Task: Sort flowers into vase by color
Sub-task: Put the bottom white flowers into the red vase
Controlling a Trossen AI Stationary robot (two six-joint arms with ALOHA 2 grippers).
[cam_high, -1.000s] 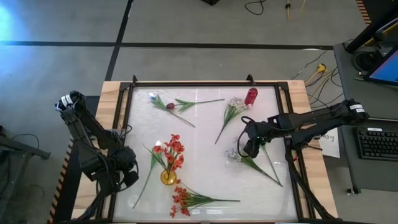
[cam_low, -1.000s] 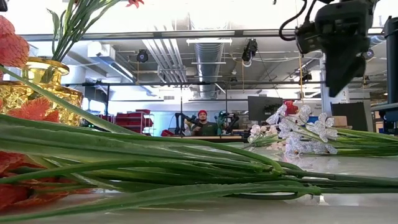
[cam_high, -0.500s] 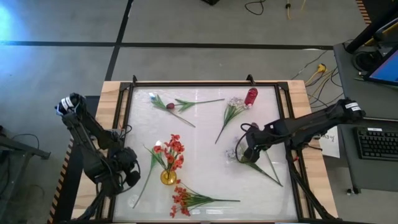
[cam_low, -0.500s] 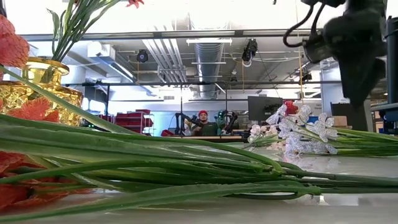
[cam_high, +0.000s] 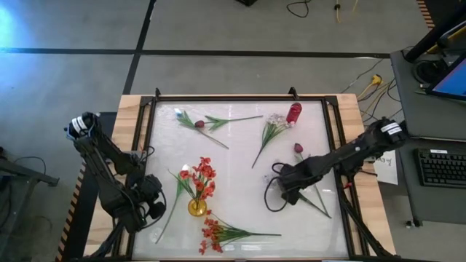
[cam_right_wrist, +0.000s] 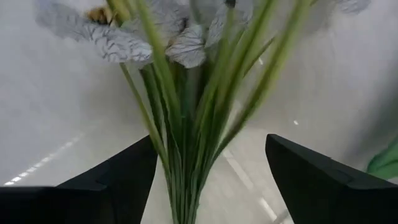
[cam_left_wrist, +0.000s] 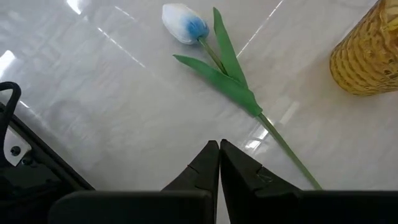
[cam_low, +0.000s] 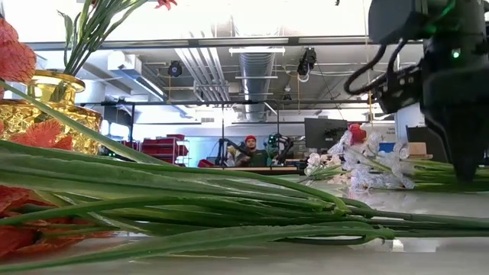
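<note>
Right hand (cam_right_wrist: 205, 168) was spread wide, fingers straddling the white spray's stems (cam_right_wrist: 186, 124), not clamped, at 4 o'clock on the desk (cam_high: 240, 156). Left hand (cam_left_wrist: 219, 163) clenched empty at 8 o'clock; its wrist view showed a white bud (cam_left_wrist: 185, 22).

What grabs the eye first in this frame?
The right gripper, low over the table's right half, straddles the stems of a white spray with open fingers. Left of centre, a gold vase already holds red-orange flowers, and another red-orange spray lies just in front of it. The left gripper waits shut near a white bud.
</note>
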